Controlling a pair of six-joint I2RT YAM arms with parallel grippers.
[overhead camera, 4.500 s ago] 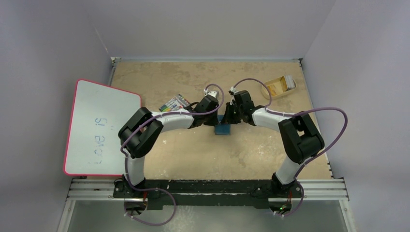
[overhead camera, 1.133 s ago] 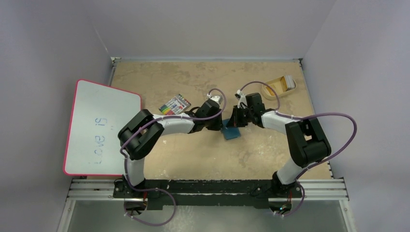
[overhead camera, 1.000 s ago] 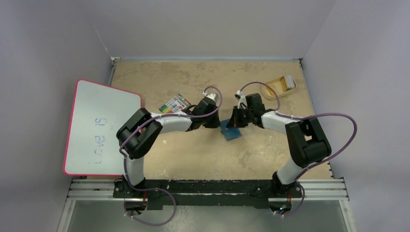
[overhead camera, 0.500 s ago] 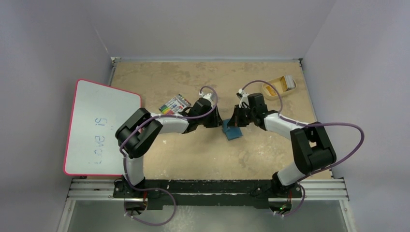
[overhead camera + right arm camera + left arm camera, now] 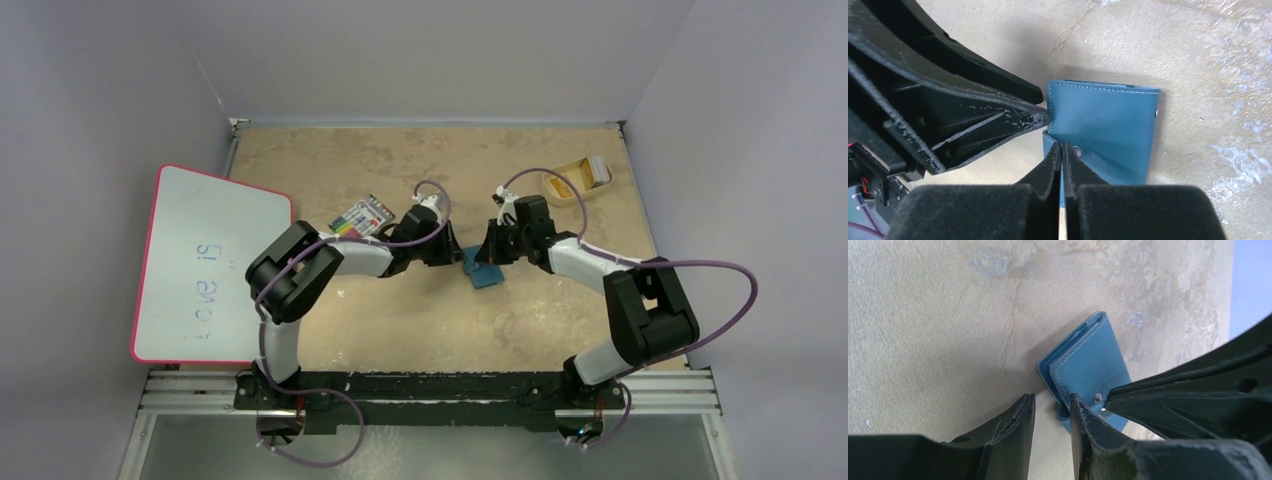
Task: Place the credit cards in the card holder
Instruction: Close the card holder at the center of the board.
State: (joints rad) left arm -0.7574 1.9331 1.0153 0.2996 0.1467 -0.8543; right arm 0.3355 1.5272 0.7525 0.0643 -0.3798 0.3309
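Fingers of the left gripper (image 5: pixel 1052 397) are parted narrowly, with a corner of the card holder (image 5: pixel 1093 357) lying unclamped in the gap; those of the right gripper (image 5: pixel 1062 146) are pressed shut on its thin lower flap. Credit cards (image 5: pixel 562 185) are seen in a tray (image 5: pixel 580 193), well apart from the card holder, far right of it
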